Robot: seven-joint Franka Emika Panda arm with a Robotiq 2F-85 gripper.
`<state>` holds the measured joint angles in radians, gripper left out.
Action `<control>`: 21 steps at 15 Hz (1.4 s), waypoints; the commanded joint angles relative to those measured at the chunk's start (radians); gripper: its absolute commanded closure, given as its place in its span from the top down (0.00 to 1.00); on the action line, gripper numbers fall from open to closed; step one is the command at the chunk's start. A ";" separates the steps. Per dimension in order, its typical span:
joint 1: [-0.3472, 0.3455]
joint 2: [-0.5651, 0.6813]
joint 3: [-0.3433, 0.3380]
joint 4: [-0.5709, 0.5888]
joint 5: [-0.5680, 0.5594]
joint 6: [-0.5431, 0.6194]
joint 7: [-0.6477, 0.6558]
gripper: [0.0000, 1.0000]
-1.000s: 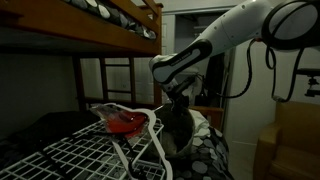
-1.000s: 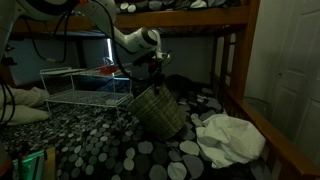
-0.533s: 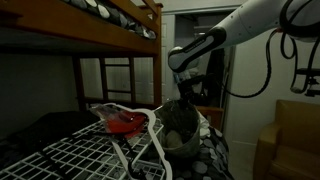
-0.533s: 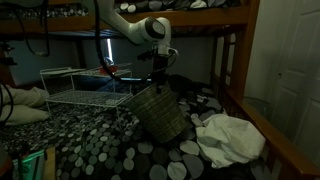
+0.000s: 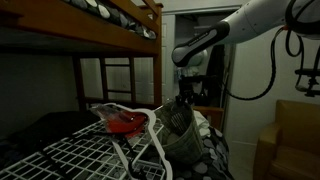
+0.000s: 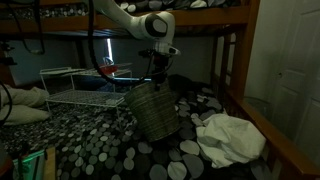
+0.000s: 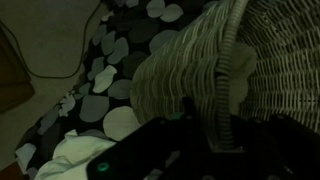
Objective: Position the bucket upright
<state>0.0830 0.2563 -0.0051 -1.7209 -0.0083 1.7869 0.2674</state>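
One bucket [image 6: 152,112], one wire rack [image 6: 72,86], one white cloth [image 6: 232,138].

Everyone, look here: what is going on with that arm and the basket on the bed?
The robot arm's end effector grips the top rim of a woven bucket on the spotted bed cover. The bucket is tilted and not yet standing upright. A wire rack sits nearby.
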 commanded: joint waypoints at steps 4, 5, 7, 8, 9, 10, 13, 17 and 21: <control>-0.121 -0.022 -0.016 -0.018 0.285 0.096 -0.073 0.03; -0.135 -0.030 -0.017 -0.038 0.329 0.127 -0.095 0.03; -0.163 -0.008 -0.014 -0.056 0.425 0.180 -0.146 0.03; -0.176 0.000 -0.011 -0.075 0.473 0.210 -0.178 0.03; -0.187 0.010 -0.007 -0.088 0.523 0.240 -0.214 0.03; -0.197 0.013 -0.002 -0.108 0.573 0.274 -0.252 0.03; -0.228 0.037 0.015 -0.129 0.724 0.325 -0.369 0.03; -0.213 0.045 -0.019 -0.127 0.696 0.267 -0.350 0.37; -0.172 -0.033 -0.074 -0.142 0.431 0.220 -0.090 0.67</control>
<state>-0.1156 0.3140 -0.0368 -1.8357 0.5694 2.0599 0.0113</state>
